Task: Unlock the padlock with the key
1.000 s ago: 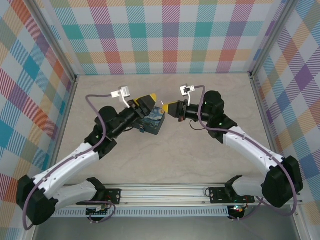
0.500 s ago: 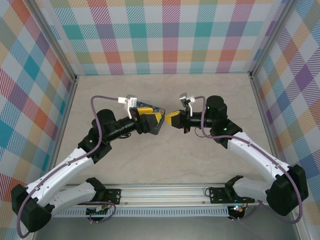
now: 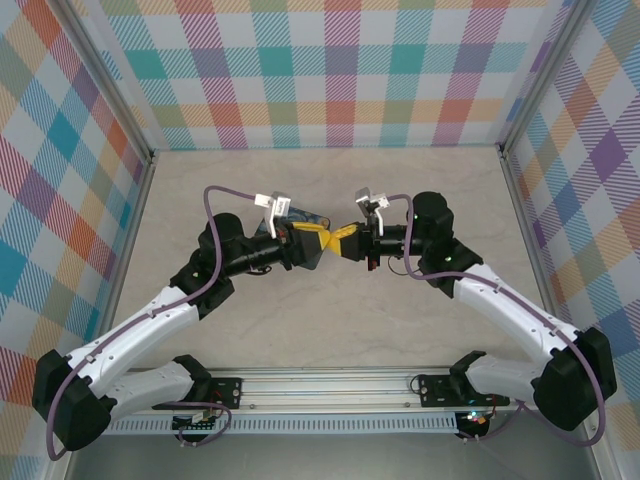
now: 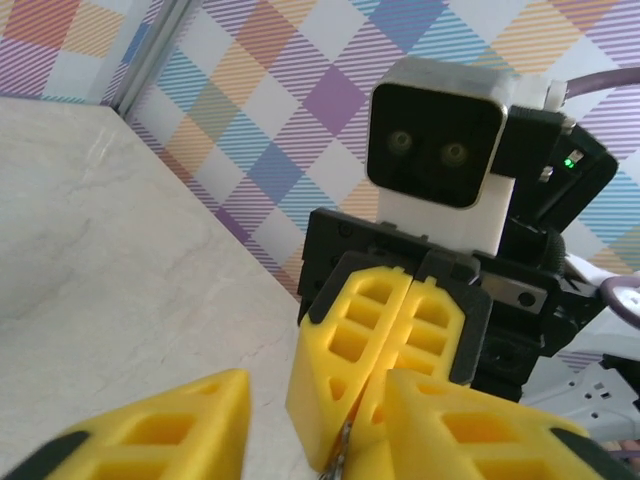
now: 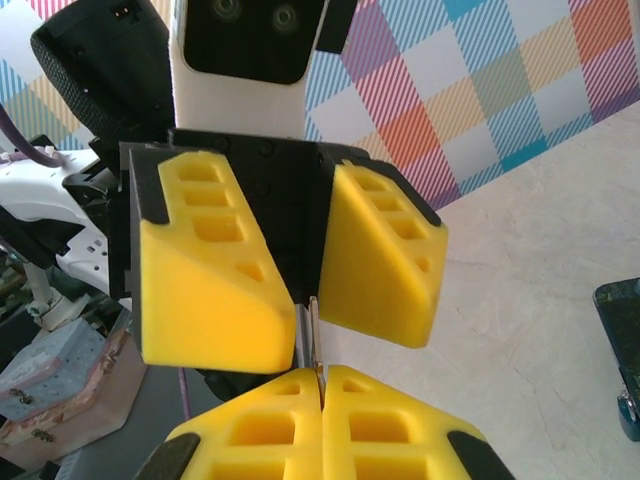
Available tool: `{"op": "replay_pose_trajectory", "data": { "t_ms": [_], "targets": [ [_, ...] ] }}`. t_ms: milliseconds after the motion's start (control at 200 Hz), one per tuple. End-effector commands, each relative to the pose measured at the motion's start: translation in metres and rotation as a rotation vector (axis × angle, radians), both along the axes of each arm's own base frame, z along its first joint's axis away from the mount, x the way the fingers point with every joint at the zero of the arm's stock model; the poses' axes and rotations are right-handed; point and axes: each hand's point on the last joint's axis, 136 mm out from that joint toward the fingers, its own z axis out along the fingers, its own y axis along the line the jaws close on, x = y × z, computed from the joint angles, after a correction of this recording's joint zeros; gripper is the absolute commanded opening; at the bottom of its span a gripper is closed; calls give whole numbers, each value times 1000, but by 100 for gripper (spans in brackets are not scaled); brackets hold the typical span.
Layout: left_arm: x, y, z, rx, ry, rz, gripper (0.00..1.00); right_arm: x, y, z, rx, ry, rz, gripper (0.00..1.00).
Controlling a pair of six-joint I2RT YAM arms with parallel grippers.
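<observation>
Two hands meet tip to tip above the tabletop [image 3: 330, 330], midway between the arms, in what looks like a handover or regrip of the key [image 5: 311, 335]. Right hand [image 3: 343, 240], its yellow fingers pressed together, pinches the slim grey key by one end so that the blade sticks out past the fingertips toward the other arm. Left hand [image 3: 320, 241] faces it with fingers a little apart, one on each side of the blade. The right wrist view shows the metal standing in the narrow gap between them, and whether the pads touch it cannot be told. Holding the key in mid-air, clear of the tabletop, gives the left hand room to come at it head-on and line its fingers up with the blade, likely because so small a thing is hard to turn within one grip. Box [image 5: 622, 340], dark blue, lies on the tabletop at the edge of the right wrist view, apart from both hands. A teal bit at its lower corner may be the padlock [image 5: 628, 412], though it is too small and too near the frame edge to say. Judged from this, the lock is not yet reached, and the next move calls for a steady close on the key without knocking it askew.
</observation>
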Motion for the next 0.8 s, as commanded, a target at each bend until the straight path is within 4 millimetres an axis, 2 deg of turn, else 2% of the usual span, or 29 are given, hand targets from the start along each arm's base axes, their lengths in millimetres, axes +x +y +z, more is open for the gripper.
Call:
{"op": "replay_pose_trajectory", "data": {
  "t_ms": [0,115,235,585,795],
  "targets": [
    [-3,-1,18,-41,-50,-16,29,-5,4,16,32,-38,48,3],
    [-3,0,20,-46,-53,-9,12,-5,5,15,38,-26,55,5],
    [-2,1,22,-48,-60,0,0,-9,4,17,53,-21,62,7],
    [-2,4,28,-65,-73,13,0,-13,1,15,65,11,62,23],
    [0,5,28,-68,-74,29,0,-12,2,9,56,28,67,24]
  ]
}}
